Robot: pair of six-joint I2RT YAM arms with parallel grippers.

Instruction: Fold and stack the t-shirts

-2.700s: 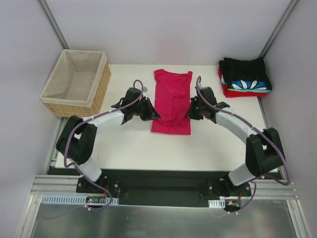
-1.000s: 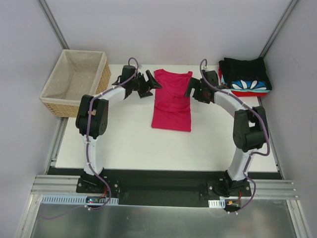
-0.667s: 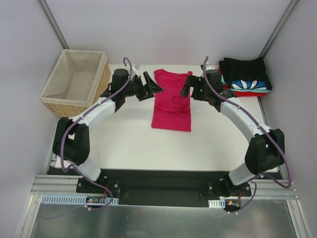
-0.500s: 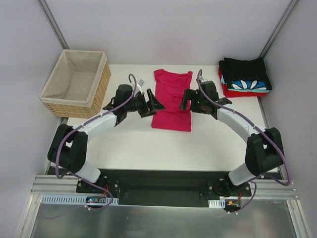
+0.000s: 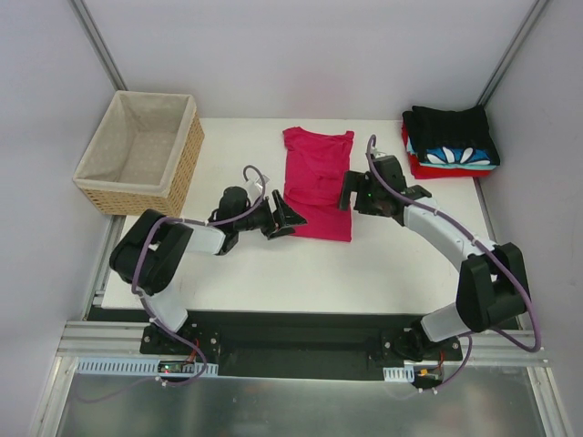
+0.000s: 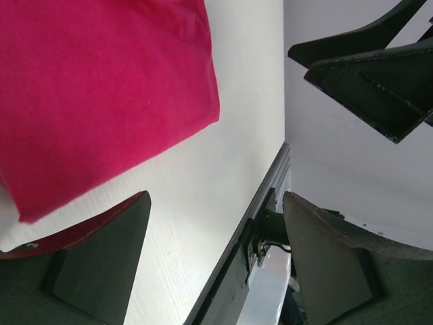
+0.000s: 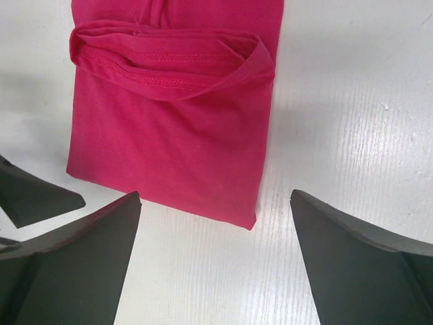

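A crimson-pink t-shirt lies folded into a long strip mid-table, collar at the far end. My left gripper is open beside the shirt's near-left corner, low over the table. My right gripper is open at the strip's right edge, near its lower part. In the left wrist view the t-shirt fills the upper left and the left gripper spans bare table. In the right wrist view the right gripper straddles the hem corner of the t-shirt. Folded black, patterned and red t-shirts form a stack at the far right.
A wicker basket with beige lining stands at the far left, partly off the white table. The table's near edge and the black base rail run close behind my left gripper. Grey walls close in the back and sides.
Both arms have drawn back from the collar end along the shirt's sides to its near hem. Both grippers have opened; the left jaws have since narrowed slightly. The shirt has not moved.
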